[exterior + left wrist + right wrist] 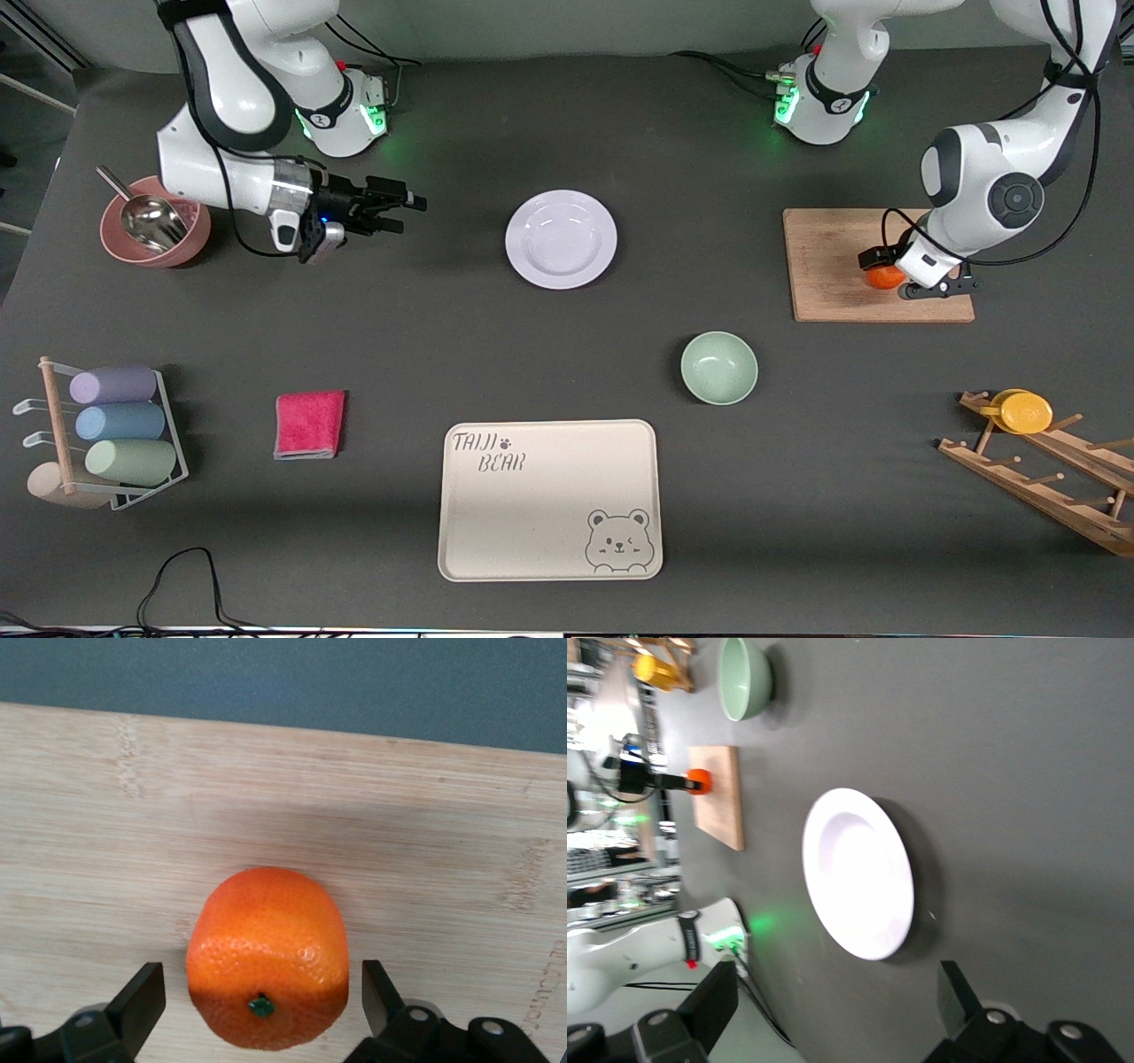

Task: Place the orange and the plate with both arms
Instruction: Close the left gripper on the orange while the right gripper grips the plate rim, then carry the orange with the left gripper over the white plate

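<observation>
The cream bear-printed tray [549, 501] lies nearest the front camera, and everything else is placed from it here. The wooden cutting board [833, 266] sits farther from the camera than the tray, toward the left arm's end of the table, with bare dark tabletop showing on all its visible sides. The plate [561, 239] lies flat farther from the camera than the tray, roughly in line with the tray's middle, with open table all round its rim. The mint-green bowl [718, 368] stands between the tray and the board, apart from both.

The right gripper [406, 211] waits over bare table, toward the right arm's end from the plate, fingers spread and holding nothing (its wrist view shows the plate's [858, 873] rim clear of it). The left gripper [886, 276] is down low over the middle of the board. The orange [883, 277] rests on the board; the front view half hides it, but the left wrist view shows the orange [267, 958] between spread fingers [142, 1001], a sliver of board visible on each side.
</observation>
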Available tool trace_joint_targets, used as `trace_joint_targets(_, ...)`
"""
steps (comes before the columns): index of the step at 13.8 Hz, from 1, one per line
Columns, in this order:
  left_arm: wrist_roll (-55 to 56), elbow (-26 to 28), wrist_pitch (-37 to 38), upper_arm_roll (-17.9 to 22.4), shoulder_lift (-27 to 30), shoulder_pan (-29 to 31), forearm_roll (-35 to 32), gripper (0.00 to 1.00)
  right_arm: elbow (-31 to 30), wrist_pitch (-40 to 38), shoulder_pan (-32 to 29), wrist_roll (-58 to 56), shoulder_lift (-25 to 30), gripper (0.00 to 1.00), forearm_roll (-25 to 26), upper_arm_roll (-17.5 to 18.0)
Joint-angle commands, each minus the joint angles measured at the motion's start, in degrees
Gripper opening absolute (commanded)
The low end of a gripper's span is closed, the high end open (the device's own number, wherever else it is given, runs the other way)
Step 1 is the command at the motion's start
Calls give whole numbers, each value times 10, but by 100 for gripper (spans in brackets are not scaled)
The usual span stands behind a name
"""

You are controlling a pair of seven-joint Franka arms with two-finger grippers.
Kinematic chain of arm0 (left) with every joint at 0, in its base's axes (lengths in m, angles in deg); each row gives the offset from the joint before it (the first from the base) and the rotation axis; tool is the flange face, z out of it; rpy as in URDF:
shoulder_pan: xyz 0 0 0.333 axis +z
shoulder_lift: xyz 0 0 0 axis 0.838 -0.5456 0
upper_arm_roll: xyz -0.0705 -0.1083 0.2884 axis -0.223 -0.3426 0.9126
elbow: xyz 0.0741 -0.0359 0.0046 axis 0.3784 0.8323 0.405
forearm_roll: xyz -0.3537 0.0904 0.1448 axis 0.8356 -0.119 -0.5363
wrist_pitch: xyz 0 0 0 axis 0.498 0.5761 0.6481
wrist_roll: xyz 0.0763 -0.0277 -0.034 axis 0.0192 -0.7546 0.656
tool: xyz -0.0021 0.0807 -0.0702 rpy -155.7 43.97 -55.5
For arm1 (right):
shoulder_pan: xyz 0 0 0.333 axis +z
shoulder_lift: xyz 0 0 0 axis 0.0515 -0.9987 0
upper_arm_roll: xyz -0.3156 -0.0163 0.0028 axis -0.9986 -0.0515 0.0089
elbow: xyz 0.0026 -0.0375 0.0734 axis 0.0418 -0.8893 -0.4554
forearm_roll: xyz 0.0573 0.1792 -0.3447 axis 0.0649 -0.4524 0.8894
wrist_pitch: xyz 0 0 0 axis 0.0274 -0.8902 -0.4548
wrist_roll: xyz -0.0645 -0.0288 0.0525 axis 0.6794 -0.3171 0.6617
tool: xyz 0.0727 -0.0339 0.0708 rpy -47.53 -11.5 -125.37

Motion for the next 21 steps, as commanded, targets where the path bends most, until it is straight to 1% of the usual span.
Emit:
trace_joint_targets(1, 8, 2, -6, 2, 4, -2, -8, 1, -6, 5, 7, -143, -77, 100, -117, -4)
trace_joint_targets(3, 13, -1, -4, 1, 2, -5, -8, 0, -10, -2, 17, -221, -121, 100, -185, -4)
trace_joint_targets(5, 22, -3, 0, 1, 3, -9, -8, 0, -18, -14, 19, -279, -162, 100, -233, -4)
trace_joint_targets(6, 23, -5, 4, 0, 5, -10, -8, 0, -21, -39, 19, -304, -184, 100, -253, -4)
trace_joint_targets(8, 23, -20, 19, -1, 20, -15, -8, 0, -23, -75, 17, -348, -226, 100, -269, -5)
trace_joint_targets(9, 22, -41, 56, -3, 33, -16, -8, 0, -23, -82, 16, -372, -243, 100, -277, -6)
trace_joint_targets(11, 20, -127, 196, -4, 49, -26, -8, 0, -23, -110, 14, -412, -276, 100, -292, -6)
trace_joint_targets(12, 17, -185, 275, -7, 52, -29, -8, 0, -23, -125, 13, -421, -286, 100, -295, -7)
trace_joint_targets(14, 14, -307, 413, -11, 49, -41, -8, 0, -23, -128, 6, -422, -288, 100, -295, -7)
trace_joint_targets(15, 14, -370, 475, -11, 45, -48, -8, 0, -23, -129, 5, -422, -293, 100, -295, -7)
trace_joint_targets(17, 9, -476, 589, -12, 41, -51, -7, 0, -23, -130, 0, -427, -301, 99, -295, -8)
trace_joint_targets(19, -2, -546, 645, -15, 33, -55, -5, 0, -22, -130, -2, -427, -304, 86, -295, -7)
trace_joint_targets(21, 0, -600, 662, -17, 15, -56, -1, 0, -22, -131, -3, -428, -308, 72, -295, -7)
